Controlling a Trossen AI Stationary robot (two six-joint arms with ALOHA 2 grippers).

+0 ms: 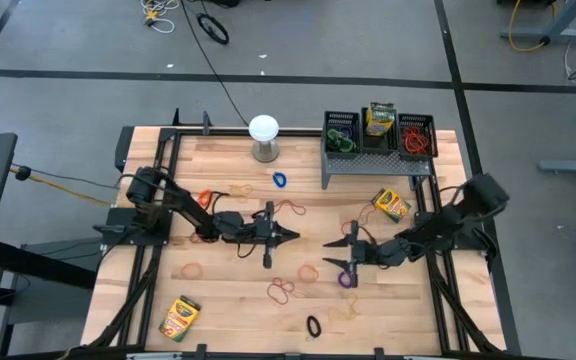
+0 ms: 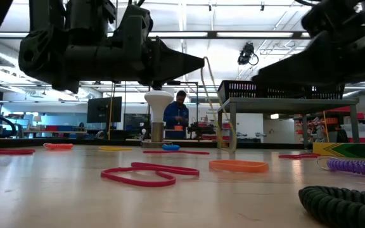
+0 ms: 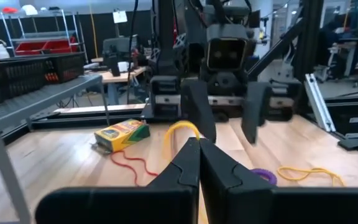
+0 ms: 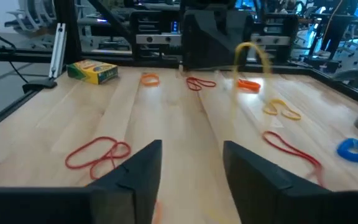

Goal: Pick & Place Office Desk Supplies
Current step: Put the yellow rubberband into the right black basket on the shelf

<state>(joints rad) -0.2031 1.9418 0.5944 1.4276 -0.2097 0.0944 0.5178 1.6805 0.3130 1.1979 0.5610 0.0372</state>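
My left gripper (image 1: 290, 237) is over the table's middle, shut on a yellow rubber band (image 3: 180, 129), which also shows in the right wrist view (image 4: 253, 53) and the low view (image 2: 219, 104). My right gripper (image 1: 345, 251) faces it from the right, open and empty (image 4: 191, 167), beside a purple band (image 1: 348, 280). Loose bands lie flat on the table: blue (image 1: 279, 180), red (image 1: 282, 291), black (image 1: 314, 326). Crayon boxes lie at the right (image 1: 391, 204) and the near left (image 1: 180, 318). Three black mesh bins (image 1: 379, 135) stand on the grey riser. My left gripper pinches the yellow rubber band between its two shut fingertips (image 3: 188, 155), coming at it about level from the table's left. The loop (image 3: 182, 127) curves out beyond the fingertips and droops below them in the low view (image 2: 228, 136). It appears lifted clear of the table.
A white globe on a stand (image 1: 264, 132) sits at the far edge, left of the riser (image 1: 378, 158). One bin holds a crayon box (image 1: 379, 120), the others hold bands (image 1: 417, 140). A person (image 2: 177, 114) stands in the room beyond the table.
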